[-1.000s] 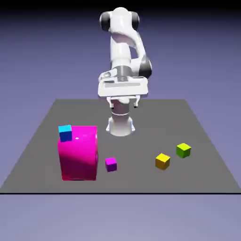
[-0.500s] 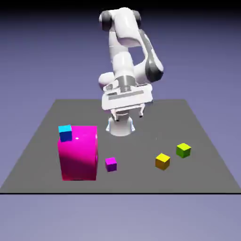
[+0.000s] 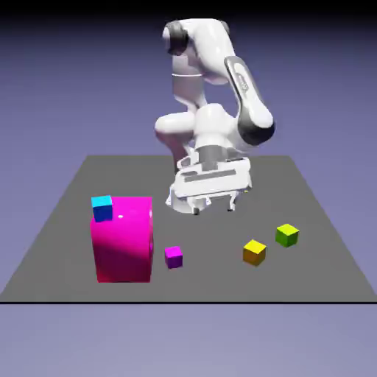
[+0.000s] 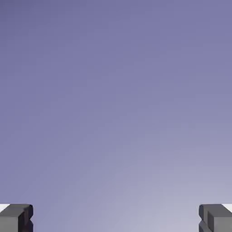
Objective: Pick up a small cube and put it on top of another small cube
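My exterior camera stands off the table's (image 3: 309, 221) near edge, raised and looking down across the whole grey top toward the arm (image 3: 221, 96) at the far side. My hand camera looks out along the gripper (image 4: 116, 218), its two grey fingertips (image 4: 16, 217) at the bottom corners, and faces only the blue-violet backdrop (image 4: 116, 90). The two views share only that backdrop and the gripper.

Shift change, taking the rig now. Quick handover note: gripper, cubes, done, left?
Gripper: open, empty, above the table, no cube between the fingers; hand view shows only backdrop.
Yellow cube: on the table, toward the exterior view's right, untouched.
Lime-green cube: just beyond it to the right, apart from it, nothing on top.
Done: nothing picked.
Left: grasp yellow, lift, set it on lime-green.
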